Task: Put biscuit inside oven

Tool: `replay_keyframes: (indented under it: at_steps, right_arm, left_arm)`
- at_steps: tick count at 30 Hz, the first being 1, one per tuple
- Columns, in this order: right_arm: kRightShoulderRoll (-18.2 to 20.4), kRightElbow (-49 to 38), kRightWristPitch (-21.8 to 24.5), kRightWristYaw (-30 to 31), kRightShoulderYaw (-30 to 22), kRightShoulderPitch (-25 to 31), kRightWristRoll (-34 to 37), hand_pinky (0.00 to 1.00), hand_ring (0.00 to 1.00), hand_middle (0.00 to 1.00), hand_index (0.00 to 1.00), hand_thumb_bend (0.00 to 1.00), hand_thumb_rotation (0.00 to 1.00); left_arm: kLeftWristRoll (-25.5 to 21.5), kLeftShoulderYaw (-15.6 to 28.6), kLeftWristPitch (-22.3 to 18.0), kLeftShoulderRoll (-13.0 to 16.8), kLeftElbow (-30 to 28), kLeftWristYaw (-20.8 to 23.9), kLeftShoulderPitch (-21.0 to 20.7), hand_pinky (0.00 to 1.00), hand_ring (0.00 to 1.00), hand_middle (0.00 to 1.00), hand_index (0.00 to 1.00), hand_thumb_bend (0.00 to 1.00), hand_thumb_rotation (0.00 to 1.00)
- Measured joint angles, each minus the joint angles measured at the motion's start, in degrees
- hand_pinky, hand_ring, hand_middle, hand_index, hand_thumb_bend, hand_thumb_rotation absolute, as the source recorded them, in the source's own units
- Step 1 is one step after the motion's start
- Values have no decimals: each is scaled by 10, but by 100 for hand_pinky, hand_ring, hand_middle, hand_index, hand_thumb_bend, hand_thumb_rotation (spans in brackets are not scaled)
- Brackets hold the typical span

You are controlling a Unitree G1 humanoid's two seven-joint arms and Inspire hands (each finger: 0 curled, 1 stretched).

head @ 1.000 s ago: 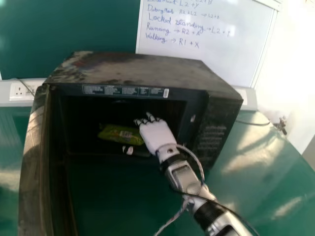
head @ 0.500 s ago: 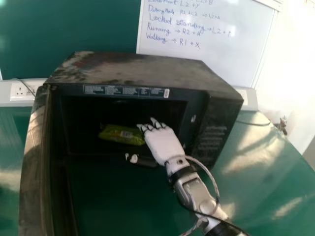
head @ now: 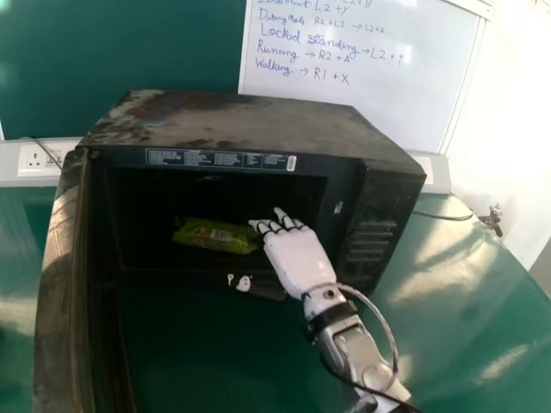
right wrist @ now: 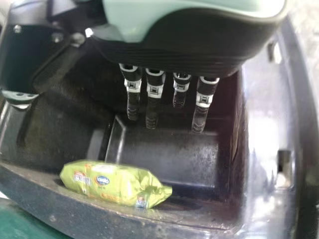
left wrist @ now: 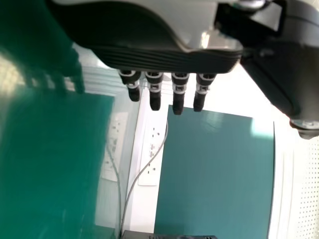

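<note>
The right hand and left hand have straight, empty fingers, the right's clear of the biscuit packet inside the oven's front edge

1 handwritten whiteboard | white socket panel, left | green tabletop | green wall

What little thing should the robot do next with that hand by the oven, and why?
Probably draw the right hand back, clear of the oven: the green biscuit packet lies inside, near the front edge, and the hand's fingers are extended, holding nothing.
</note>
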Motion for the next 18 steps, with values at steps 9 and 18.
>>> replay_keyframes:
  at_steps: [9, 18]
  right_arm:
    - [-12, -38, -29, -17, -47, 52, 16, 81, 82, 83, 87, 97, 93]
    - [-19, -97, -43, -8, -88, 105, 38, 82, 84, 84, 87, 94, 89]
  left_arm:
    - [-5, 0, -1, 0, 5, -10, -3, 0, 57, 72, 91, 12, 82]
    - [-5, 0, -1, 1, 11, -7, -5, 0, 59, 74, 91, 15, 78]
